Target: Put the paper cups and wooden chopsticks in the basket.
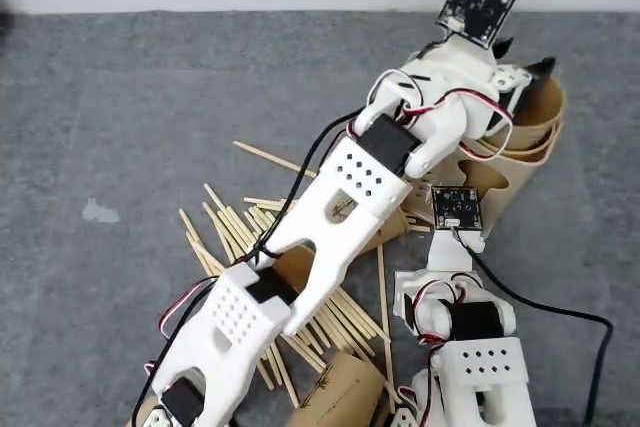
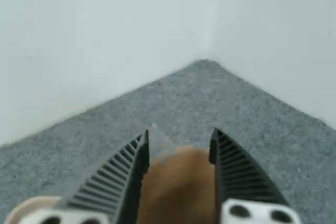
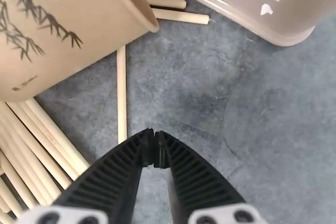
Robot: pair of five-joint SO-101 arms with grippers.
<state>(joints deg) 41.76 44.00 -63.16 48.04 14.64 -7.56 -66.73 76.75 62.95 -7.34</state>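
Left pincer [image 2: 180, 132]: jaws spread and, as far as I can tell, holding nothing, a tan paper cup [image 2: 178, 182] let go in front of them.
That cup's place: up at the basket [image 1: 505, 182], inside its rim in the high view, already let go.
Right pincer [image 3: 154, 134]: jaws pressed together on nothing, low over the table [image 1: 120, 97].
Around the right pincer: a single chopstick [image 3: 122, 93] just beside its tips, a lying cup [image 3: 63, 24] a little beyond, the basket wall ahead.
Done so far: more than one cup in the basket, nested; the rest of its inside is hidden.
Left to do: the chopstick pile [image 1: 235, 232] lies well behind the left pincer, and a second lying cup [image 1: 340, 397] farther back. Most of the job looks ahead.
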